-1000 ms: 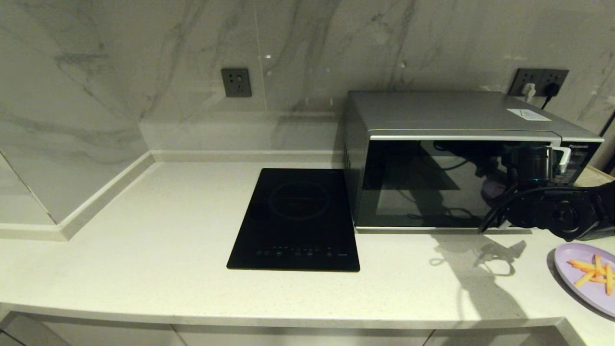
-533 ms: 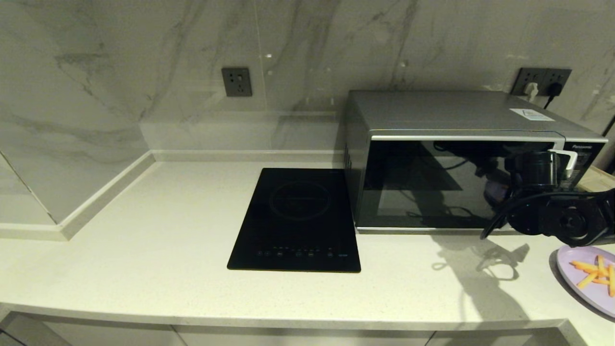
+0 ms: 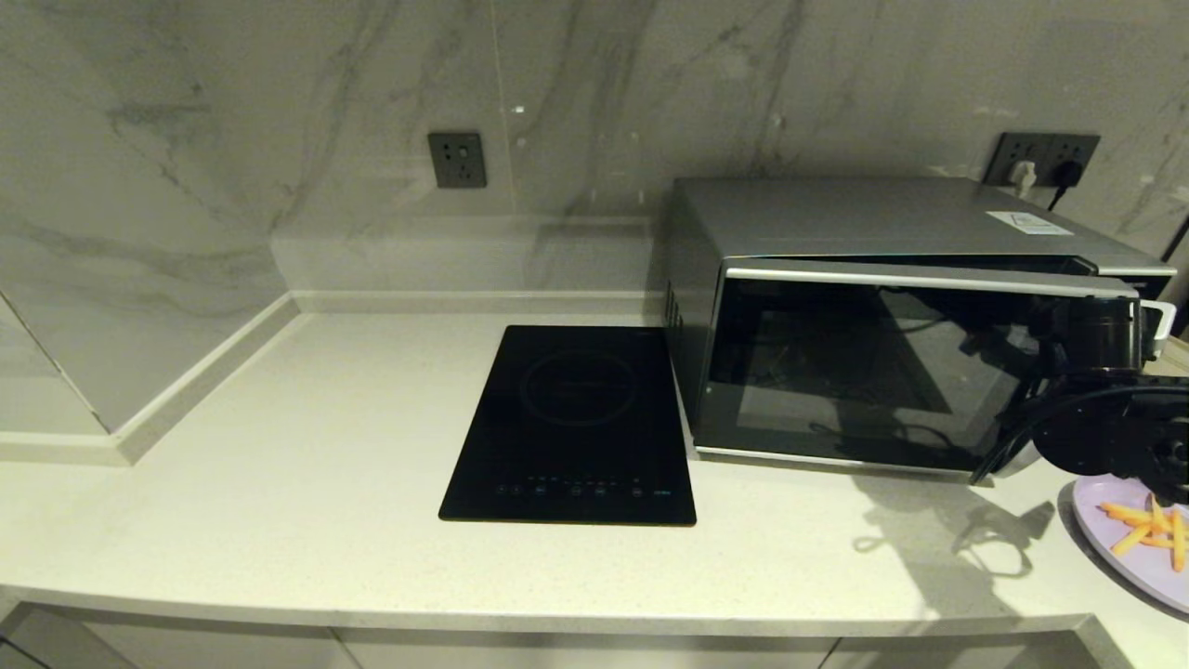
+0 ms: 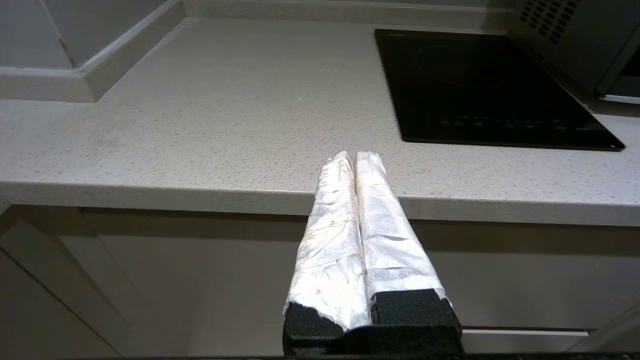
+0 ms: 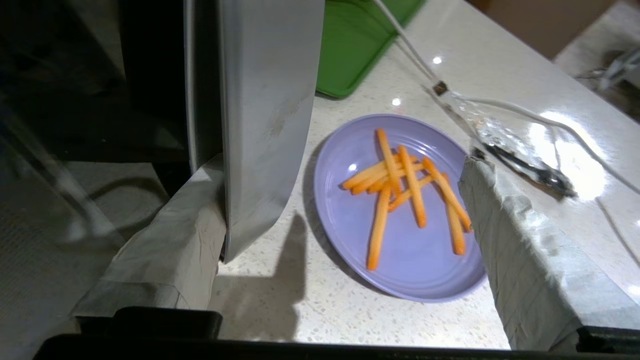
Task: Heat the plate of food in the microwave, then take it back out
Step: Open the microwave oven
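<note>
Several thin orange fries lay on the lilac plate (image 5: 400, 210) at the counter's right edge, near the microwave (image 3: 892, 316). The right gripper (image 5: 345, 200) stood wide open, one finger (image 5: 175, 240) behind the door's edge.

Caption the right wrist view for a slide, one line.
Open right claw hooks one finger behind the microwave door's edge, above the plate of food on the counter.

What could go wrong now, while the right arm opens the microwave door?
Only one finger of the open right gripper hooks the microwave door handle, so it may slip off. The plate of food lies just beside the door; the arm could bump it.
</note>
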